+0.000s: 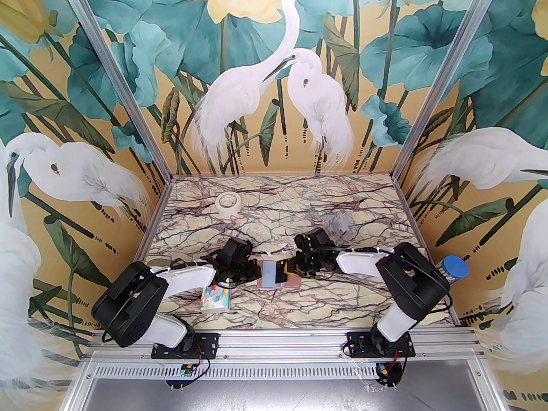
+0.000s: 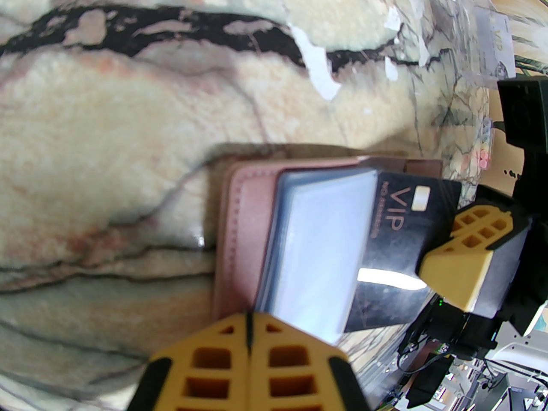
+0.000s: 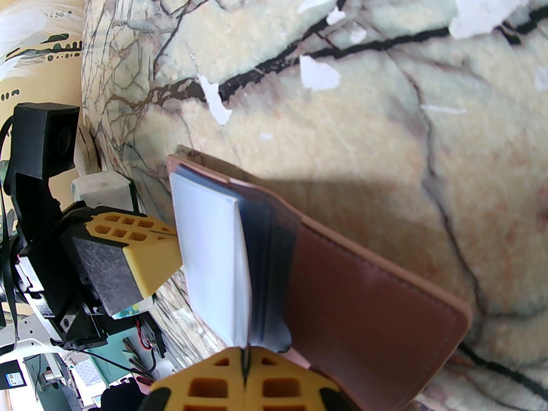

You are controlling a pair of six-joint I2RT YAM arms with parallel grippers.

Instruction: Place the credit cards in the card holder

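Note:
The pink card holder (image 1: 295, 284) lies open on the marble table between both arms, its pink cover (image 2: 239, 229) (image 3: 364, 293) flat on the surface. A pale blue-grey pocket leaf (image 2: 317, 246) (image 3: 209, 259) stands lifted from it. My left gripper (image 1: 256, 272) (image 2: 248, 332) (image 3: 173, 233) is shut on that leaf's outer edge. A black credit card (image 1: 281, 272) (image 2: 398, 238) marked VIP sits partway under the leaf. My right gripper (image 1: 290, 268) (image 2: 428, 268) (image 3: 245, 353) is shut on the card's far end.
A cartoon-printed tissue pack (image 1: 216, 300) lies just under the left arm. A tape roll (image 1: 227, 204) sits at the back left, and a clear plastic box (image 1: 336, 225) lies behind the right gripper. A blue-capped jar (image 1: 454, 268) stands at the right edge.

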